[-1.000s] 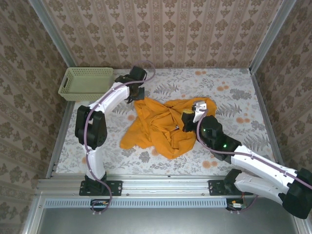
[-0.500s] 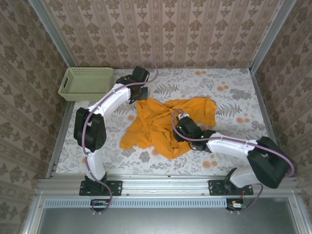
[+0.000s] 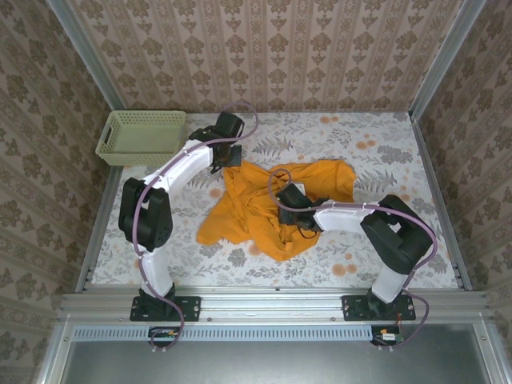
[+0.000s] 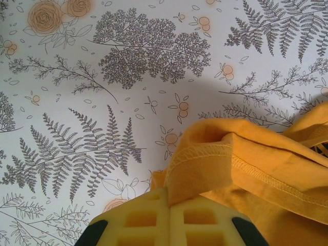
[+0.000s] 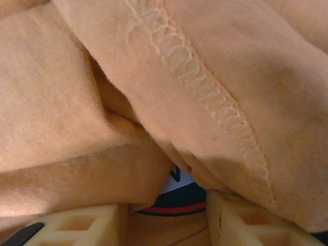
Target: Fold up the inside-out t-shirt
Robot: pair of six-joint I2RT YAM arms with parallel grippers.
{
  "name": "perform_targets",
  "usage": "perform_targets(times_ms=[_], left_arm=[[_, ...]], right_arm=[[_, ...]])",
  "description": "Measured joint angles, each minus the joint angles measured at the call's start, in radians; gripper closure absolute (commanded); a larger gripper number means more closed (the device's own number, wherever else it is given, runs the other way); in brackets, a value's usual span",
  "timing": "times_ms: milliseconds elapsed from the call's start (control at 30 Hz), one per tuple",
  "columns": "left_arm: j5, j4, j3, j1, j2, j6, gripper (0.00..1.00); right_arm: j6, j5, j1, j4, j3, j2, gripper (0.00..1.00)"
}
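While crumpled t-shirt [image 3: 248, 212] lies on fern-print table [image 3: 384, 160], damask walls [image 3: 280, 56] around, left pincer [image 4: 169, 204] pinches its hem; right pincer [image 5: 169, 215] spread.

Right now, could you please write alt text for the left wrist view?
The left gripper pinches a stitched hem of the orange inside-out t-shirt between its yellow fingers. Beyond lies the table with its fern-printed cover.

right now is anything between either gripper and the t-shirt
Nothing visible. The left gripper is shut on a hemmed edge of the t-shirt at its far corner, and the right gripper, jaws apart, is buried in the folds near the middle.
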Motion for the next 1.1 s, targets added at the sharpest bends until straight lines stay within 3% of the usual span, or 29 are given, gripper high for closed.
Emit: perform_targets(times_ms=[500, 1000, 1100], left_arm=[[0.003, 0.018, -0.021, 0.012, -0.053, 0.000, 1.00], [0.003, 0.018, -0.021, 0.012, -0.059, 0.000, 1.00], [0.003, 0.018, -0.021, 0.012, -0.060, 0.000, 1.00]], right_arm=[[0.106, 0.068, 0.031, -0.087, 0.062, 0.042, 0.50], [0.164, 0.098, 0.061, -0.234, 0.008, -0.044, 0.45], [0.175, 0.105, 0.067, -0.234, 0.010, -0.030, 0.48]])
